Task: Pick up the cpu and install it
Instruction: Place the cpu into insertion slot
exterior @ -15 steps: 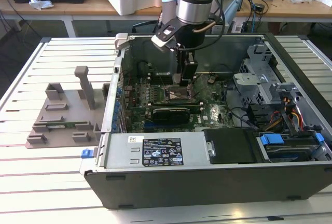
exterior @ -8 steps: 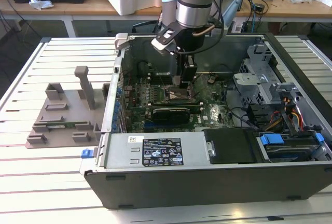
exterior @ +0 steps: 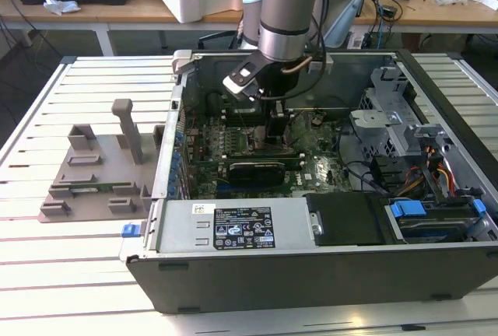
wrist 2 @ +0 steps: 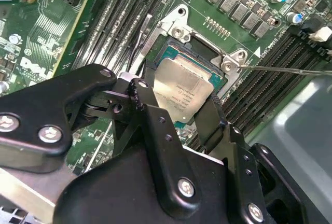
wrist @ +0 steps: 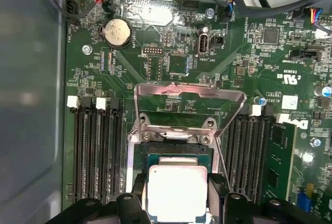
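We find the gripper (wrist 2: 176, 99) inside the open PC case (exterior: 311, 281), fingers (wrist 2: 148, 111) closed on opposite edges of the cpu (wrist 2: 185, 86). The cpu lies level over the mobo socket (wrist: 179, 156), w/ the hinged retention frame (wrist: 189, 90) raised. We cannot tell whether it is fully seated.

1. A black label (exterior: 243, 225) with white print and symbols lies on the power supply (exterior: 233, 246) in the exterior view; its lines cannot be read.
2. A small white sticker (exterior: 204, 208) sits just beside it, also illegible.
3. White silkscreen lettering covers the motherboard (wrist: 270, 53) in both wrist views.
4. Faint engraved print crosses the cpu (wrist 2: 184, 92) top plate in the second wrist view, too faint to read.
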`<control>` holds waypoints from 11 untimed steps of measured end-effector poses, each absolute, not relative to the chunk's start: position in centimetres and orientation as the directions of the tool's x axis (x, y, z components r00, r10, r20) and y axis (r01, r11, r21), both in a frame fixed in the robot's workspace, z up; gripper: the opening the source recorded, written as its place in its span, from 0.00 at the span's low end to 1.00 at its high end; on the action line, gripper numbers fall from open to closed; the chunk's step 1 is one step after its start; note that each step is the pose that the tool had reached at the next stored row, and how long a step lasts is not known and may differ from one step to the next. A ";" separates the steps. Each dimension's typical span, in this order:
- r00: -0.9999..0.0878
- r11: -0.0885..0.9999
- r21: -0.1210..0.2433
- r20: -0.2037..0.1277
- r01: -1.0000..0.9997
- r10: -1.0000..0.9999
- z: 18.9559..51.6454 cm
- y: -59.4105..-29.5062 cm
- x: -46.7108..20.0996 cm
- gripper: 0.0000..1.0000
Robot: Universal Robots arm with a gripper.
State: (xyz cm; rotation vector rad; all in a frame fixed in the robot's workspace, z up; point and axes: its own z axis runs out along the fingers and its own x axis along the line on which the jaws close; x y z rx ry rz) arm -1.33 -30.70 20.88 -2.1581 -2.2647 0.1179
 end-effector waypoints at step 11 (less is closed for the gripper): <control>-0.034 0.031 -0.062 -0.044 0.998 0.998 20.0 -30.7 -1.3 0.62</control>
